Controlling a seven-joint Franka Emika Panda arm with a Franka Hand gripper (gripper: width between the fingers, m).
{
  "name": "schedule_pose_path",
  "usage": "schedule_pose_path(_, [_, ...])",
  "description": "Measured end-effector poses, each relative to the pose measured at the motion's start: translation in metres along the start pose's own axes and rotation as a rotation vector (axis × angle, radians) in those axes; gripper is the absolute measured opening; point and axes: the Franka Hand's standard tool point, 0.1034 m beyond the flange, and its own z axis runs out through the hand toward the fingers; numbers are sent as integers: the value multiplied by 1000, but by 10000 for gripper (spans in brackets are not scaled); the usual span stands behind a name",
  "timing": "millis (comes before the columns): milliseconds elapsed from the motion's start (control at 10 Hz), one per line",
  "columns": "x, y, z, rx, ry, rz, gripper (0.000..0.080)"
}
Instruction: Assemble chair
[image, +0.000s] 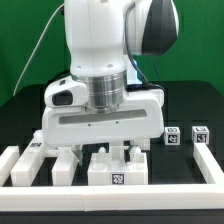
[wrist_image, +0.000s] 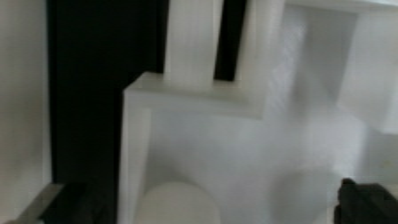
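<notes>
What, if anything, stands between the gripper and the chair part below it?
Nothing visible does. The open gripper hangs low, right over the chair part. In the wrist view this white part fills the space just ahead of the gripper, and no other thing lies in front of it.

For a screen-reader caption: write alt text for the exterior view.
A glossy white robot arm reaches down to a black table, its end effector low among chunky white chair pieces bearing square tags. A low white border rail edges the work area; two small tagged blocks sit at the exterior view's right.
</notes>
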Motion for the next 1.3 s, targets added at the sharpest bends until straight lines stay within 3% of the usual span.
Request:
schedule_pose_path(200, [-1,-1,2,0,-2,-2,650])
schedule_pose_path(400, [-1,-1,3,0,-3,-2,380])
schedule_pose_path(500, [-1,-1,3,0,-3,-2,380])
schedule_pose_path(700, [-1,-1,3,0,-3,-2,72])
schedule_pose_path(900, [-1,-1,3,0,-3,-2,27])
schedule_pose_path(1300, [-1,-1,3,0,-3,-2,27])
